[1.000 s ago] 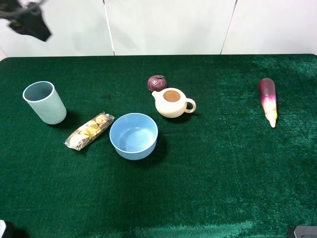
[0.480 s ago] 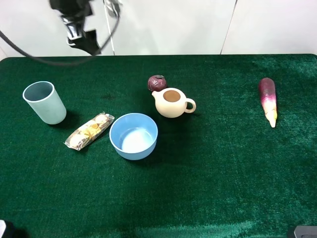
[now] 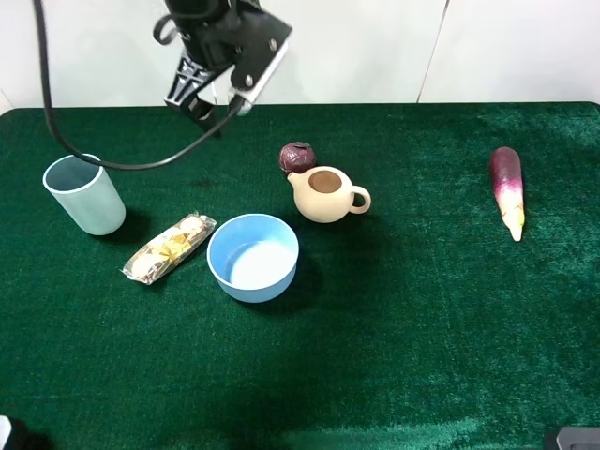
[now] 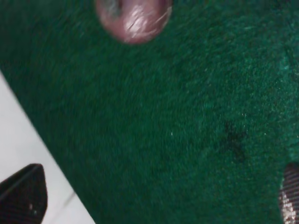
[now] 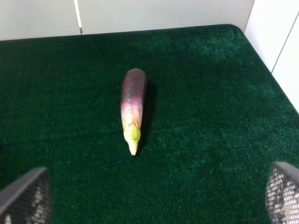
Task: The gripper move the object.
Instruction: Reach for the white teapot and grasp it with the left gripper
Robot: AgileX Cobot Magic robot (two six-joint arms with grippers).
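Plainly, the round fruit [image 3: 297, 157] sits toward the far side of the bench [image 3: 422, 328]. It is touching or all but touching the far side of the cream teapot [image 3: 325, 194], and it lies well apart from the long eggplant [image 3: 506, 190] out to the right. The left tool [image 3: 211, 98] hangs above the bench's far edge, to the left of the fruit and clear of it. In the left wrist view its fingers [image 4: 21, 196] show at opposite corners, spread wide with nothing between them, and the fruit is a blur at the frame's edge. The right tool [image 5: 154, 196] is likewise spread and empty, held high and well back from the eggplant.

The fruit looks small, light and fairly firm, with a smooth, faintly glossy skin. Being round, it will likely roll at a nudge and could squirt out from flat pads. The best hold is probably from above, across its widest girth, with one finger to each side along the line of the teapot's flank. That way neither finger has to come down into the tight spot between fruit and teapot. A moderate squeeze should do; a careless approach could knock the teapot.
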